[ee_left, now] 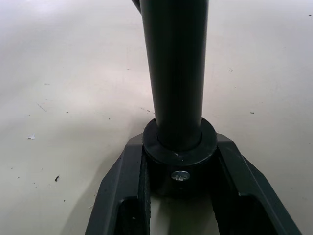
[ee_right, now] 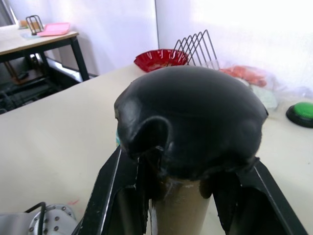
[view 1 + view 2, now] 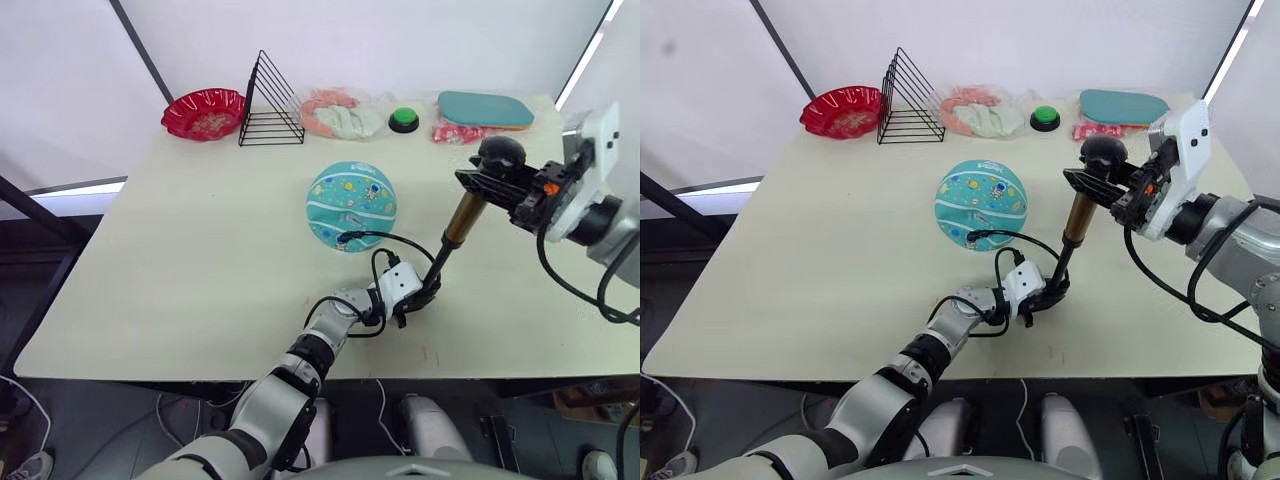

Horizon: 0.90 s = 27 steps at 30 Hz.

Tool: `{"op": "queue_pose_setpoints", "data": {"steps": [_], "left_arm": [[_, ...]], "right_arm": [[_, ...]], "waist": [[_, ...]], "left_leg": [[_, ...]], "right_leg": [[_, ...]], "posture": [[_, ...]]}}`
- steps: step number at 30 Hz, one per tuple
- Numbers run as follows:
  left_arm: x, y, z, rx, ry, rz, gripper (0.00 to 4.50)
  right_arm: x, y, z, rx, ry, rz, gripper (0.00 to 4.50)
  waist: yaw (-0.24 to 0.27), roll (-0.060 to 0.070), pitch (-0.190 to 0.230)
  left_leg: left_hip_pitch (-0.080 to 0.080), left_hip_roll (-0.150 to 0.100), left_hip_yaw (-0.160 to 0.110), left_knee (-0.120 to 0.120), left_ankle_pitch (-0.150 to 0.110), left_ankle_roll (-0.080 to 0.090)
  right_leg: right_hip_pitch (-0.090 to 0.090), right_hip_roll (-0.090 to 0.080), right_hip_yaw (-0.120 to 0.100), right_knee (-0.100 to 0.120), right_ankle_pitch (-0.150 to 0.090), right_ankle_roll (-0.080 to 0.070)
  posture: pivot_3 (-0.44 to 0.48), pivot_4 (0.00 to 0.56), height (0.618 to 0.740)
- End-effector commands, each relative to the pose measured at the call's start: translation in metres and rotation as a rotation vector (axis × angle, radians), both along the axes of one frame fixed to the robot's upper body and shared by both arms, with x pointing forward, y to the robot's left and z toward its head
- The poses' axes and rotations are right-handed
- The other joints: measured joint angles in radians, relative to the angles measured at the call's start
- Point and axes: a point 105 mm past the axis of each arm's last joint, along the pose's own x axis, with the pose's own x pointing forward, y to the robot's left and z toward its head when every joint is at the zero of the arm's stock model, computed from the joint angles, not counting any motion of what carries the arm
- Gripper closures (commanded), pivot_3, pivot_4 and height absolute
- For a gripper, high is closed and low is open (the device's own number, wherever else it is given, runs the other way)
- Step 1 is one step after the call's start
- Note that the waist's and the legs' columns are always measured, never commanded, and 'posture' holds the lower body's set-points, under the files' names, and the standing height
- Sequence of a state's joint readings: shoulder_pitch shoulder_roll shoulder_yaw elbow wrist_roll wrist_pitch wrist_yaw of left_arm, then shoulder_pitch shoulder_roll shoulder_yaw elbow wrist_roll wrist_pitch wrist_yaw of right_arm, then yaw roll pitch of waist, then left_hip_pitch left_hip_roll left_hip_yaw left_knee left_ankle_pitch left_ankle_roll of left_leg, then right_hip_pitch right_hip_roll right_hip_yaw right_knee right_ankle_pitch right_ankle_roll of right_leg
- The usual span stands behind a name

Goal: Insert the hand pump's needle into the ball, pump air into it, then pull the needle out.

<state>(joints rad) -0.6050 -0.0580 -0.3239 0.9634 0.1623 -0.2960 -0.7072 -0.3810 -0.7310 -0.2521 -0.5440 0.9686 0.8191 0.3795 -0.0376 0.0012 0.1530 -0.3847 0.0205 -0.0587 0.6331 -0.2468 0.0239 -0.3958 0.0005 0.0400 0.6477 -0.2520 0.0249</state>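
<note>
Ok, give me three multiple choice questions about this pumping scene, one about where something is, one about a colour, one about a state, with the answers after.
1. Where does the red bowl stand?
A. at the table's far edge, beside the black wire rack
B. beside the ball
C. under the hand pump

2. What colour is the push button?
A. yellow
B. green
C. blue

3. What is the left gripper doing?
A. hanging open above the ball
B. clamping the hand pump's base
C. holding the wire rack

Answers: 1 A, the bowl sits next to the rack at the far edge. 2 B, its cap is green. 3 B, the fingers flank the pump's black base, while the right gripper grips the handle and the hose runs to the ball.
</note>
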Motion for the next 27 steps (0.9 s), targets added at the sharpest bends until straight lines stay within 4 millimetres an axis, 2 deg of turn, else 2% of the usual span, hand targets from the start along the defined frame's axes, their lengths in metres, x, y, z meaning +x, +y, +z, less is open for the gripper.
{"op": "queue_pose_setpoints", "data": {"steps": [1, 5, 7, 8, 9, 11, 13, 17, 19, 22, 23, 24, 26, 27], "left_arm": [[-0.022, 0.009, -0.039, 0.102, 0.122, -0.024, 3.44], [-0.020, 0.010, -0.037, 0.096, 0.123, -0.014, 3.44], [-0.019, 0.011, -0.037, 0.096, 0.123, -0.011, 3.44], [-0.019, 0.012, -0.037, 0.093, 0.126, -0.003, 3.44], [-0.018, 0.013, -0.037, 0.093, 0.127, 0.000, 3.44], [-0.018, 0.014, -0.037, 0.093, 0.127, 0.006, 3.44], [-0.018, 0.015, -0.037, 0.093, 0.126, 0.008, 3.44], [-0.017, 0.017, -0.037, 0.092, 0.126, 0.014, 3.44], [-0.017, 0.017, -0.036, 0.092, 0.126, 0.014, 3.44], [-0.016, 0.017, -0.036, 0.090, 0.125, 0.016, 3.44], [-0.016, 0.017, -0.036, 0.091, 0.125, 0.016, 3.44], [-0.017, 0.017, -0.036, 0.091, 0.126, 0.016, 3.44], [-0.017, 0.017, -0.038, 0.095, 0.130, 0.015, 3.44], [-0.018, 0.017, -0.038, 0.094, 0.131, 0.014, 3.44]], "right_arm": [[0.013, -0.011, -0.061, -0.072, 0.147, -0.085, 3.38], [0.014, -0.010, -0.116, -0.093, 0.271, -0.085, 3.38], [0.012, -0.006, -0.134, -0.093, 0.308, -0.070, 3.38], [0.011, -0.001, -0.145, -0.095, 0.334, -0.056, 3.38], [0.009, 0.003, -0.160, -0.112, 0.362, -0.039, 3.38], [0.007, 0.011, -0.185, -0.102, 0.422, -0.025, 3.38], [0.005, 0.017, -0.204, -0.112, 0.461, -0.013, 3.38], [0.003, 0.025, -0.221, -0.098, 0.498, -0.001, 3.38], [0.004, 0.025, -0.219, -0.103, 0.480, 0.002, 3.38], [0.013, 0.024, -0.182, -0.064, 0.378, 0.000, 3.38], [0.018, 0.021, -0.160, -0.052, 0.315, -0.004, 3.38], [0.020, 0.020, -0.145, -0.047, 0.275, -0.007, 3.38], [0.025, 0.012, -0.090, -0.013, 0.138, -0.018, 3.38], [0.024, 0.009, -0.070, -0.012, 0.087, -0.017, 3.38]], "waist": [[-0.004, -0.002, -0.003], [-0.010, -0.013, -0.016], [-0.015, -0.019, -0.021], [-0.015, -0.021, -0.023], [-0.016, -0.027, -0.030], [-0.014, -0.027, -0.031], [-0.013, -0.023, -0.032], [-0.011, -0.019, -0.034], [-0.011, -0.018, -0.034], [-0.010, -0.016, -0.033], [-0.009, -0.014, -0.030], [-0.007, -0.012, -0.028], [-0.007, -0.005, -0.023], [-0.004, 0.004, -0.018]], "left_leg": [[0.001, 0.000, 0.000, 0.000, 0.000, 0.000], [0.007, 0.002, 0.000, -0.002, 0.000, 0.000], [0.011, 0.004, -0.001, -0.002, -0.001, 0.000], [0.023, 0.004, -0.001, -0.006, -0.002, -0.003], [0.024, 0.004, -0.002, -0.009, -0.003, -0.005], [0.029, 0.005, -0.007, -0.016, -0.004, -0.005], [0.033, 0.006, -0.009, -0.019, -0.004, -0.005], [0.038, 0.006, -0.011, -0.022, -0.003, -0.005], [0.039, 0.006, -0.014, -0.022, -0.003, -0.005], [0.038, 0.005, -0.016, -0.022, -0.003, -0.005], [0.038, 0.005, -0.017, -0.022, -0.003, -0.005], [0.038, 0.005, -0.017, -0.022, -0.003, -0.006], [0.035, 0.003, -0.018, -0.022, -0.003, -0.006], [0.032, 0.002, -0.018, -0.022, -0.003, -0.006]], "right_leg": [[0.001, 0.000, 0.000, 0.000, 0.000, 0.000], [0.008, 0.002, 0.000, 0.000, -0.001, -0.001], [0.013, 0.002, -0.002, 0.000, -0.005, -0.008], [0.019, 0.000, -0.002, 0.000, -0.007, -0.011], [0.021, -0.002, -0.002, 0.000, -0.007, -0.012], [0.023, -0.003, -0.003, -0.001, -0.008, -0.014], [0.024, -0.003, -0.004, -0.001, -0.009, -0.015], [0.025, -0.001, -0.011, -0.001, -0.010, -0.017], [0.025, 0.000, -0.014, -0.001, -0.011, -0.018], [0.025, 0.000, -0.015, -0.001, -0.011, -0.018], [0.025, 0.000, -0.016, -0.001, -0.011, -0.018], [0.024, 0.000, -0.017, -0.001, -0.011, -0.018], [0.022, 0.000, -0.017, -0.001, -0.011, -0.018], [0.021, 0.001, -0.017, -0.001, -0.011, -0.018]], "posture": [[0.000, 0.150, 0.740], [0.000, 0.150, 0.740], [0.000, 0.150, 0.740], [0.000, 0.150, 0.740], [0.000, 0.150, 0.740], [0.000, 0.150, 0.740], [0.000, 0.150, 0.740], [0.000, 0.150, 0.740], [0.000, 0.150, 0.740], [0.000, 0.150, 0.740], [0.000, 0.150, 0.740], [0.000, 0.150, 0.740], [0.000, 0.150, 0.740], [0.000, 0.150, 0.740]]}}
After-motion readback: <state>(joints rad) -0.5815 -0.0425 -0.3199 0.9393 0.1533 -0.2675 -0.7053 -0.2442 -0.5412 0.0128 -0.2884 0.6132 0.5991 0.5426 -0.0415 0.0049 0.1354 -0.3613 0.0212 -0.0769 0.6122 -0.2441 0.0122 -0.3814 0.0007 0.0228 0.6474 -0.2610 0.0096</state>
